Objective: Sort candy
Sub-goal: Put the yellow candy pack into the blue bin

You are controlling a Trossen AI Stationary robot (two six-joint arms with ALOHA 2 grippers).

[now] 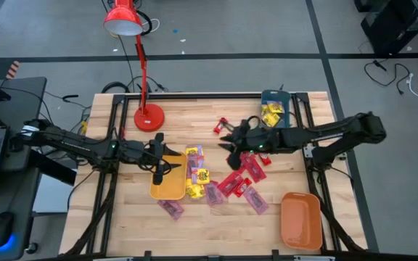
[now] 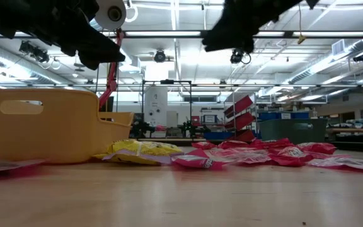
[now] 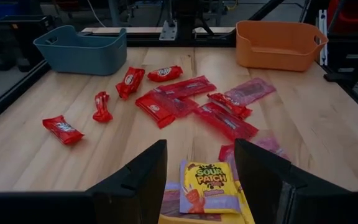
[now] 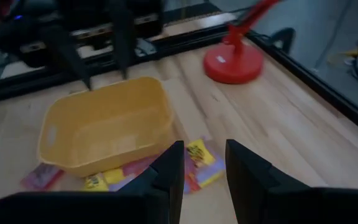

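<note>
Wooden table (image 1: 122, 217) under a red desk lamp (image 1: 140, 65), candy strewn across its middle.
The left gripper (image 1: 162, 165) hovers over the yellow tray (image 1: 167, 185), fingers spread and empty. The right gripper (image 1: 232, 148) hangs above the red candy (image 1: 234, 181), fingers parted with nothing between them. Yellow Sour Patch packets (image 1: 197, 174) lie beside the yellow tray; more sit in the teal tray (image 1: 274, 98); the orange tray (image 1: 300, 221) stands apart.

In the low view, the yellow tray (image 2: 40, 125) is cut off at the picture's left edge. Both arms are cropped at the top. The teal tray's (image 1: 276, 109) candy print is too small to read from above.
</note>
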